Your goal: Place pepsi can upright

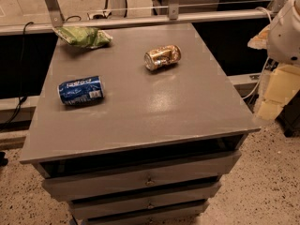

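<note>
Progress looked nil: the pepsi can [80, 90] lay sideways on the cabinet [154, 111], the gripper [274, 95] well apart at right, its jaws fully open.

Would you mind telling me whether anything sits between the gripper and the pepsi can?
Nothing visible does. The gripper hangs right of the cabinet; the pepsi can lies on its side at its left, bare top between. The gold can lies farther back.
</note>
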Tool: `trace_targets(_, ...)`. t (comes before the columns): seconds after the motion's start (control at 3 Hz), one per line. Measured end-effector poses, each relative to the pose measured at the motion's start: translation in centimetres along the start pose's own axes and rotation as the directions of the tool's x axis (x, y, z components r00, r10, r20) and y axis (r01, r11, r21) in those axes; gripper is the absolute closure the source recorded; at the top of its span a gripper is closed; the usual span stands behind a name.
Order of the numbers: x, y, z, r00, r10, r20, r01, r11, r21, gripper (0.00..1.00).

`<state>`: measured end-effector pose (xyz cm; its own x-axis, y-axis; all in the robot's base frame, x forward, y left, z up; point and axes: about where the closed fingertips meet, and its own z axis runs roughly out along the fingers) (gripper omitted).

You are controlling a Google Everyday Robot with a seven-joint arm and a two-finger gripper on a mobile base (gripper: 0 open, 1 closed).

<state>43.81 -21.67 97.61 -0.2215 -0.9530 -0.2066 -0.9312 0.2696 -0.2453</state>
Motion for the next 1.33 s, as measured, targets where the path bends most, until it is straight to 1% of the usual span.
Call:
trace_targets(0.33, 0.0, 0.0, 0.0, 1.000, 0.000, 0.000, 0.000, 1.0000, 0.000, 0.00)
trace_targets(0.67, -3.8, -0.9, 1.3, 0.998, -0.044, 0.048, 0.044, 0.9990, 0.002, 0.00)
trace_targets(1.0, -13.0, -2.6, 4.5, 0.974, -0.149, 0.173, 0.150, 0.9887, 0.008, 0.00)
trace_targets(1.33, -19.1, -3.4, 7.5, 0.949, -0.193, 0.250, 0.197, 0.9804, 0.010, 0.00)
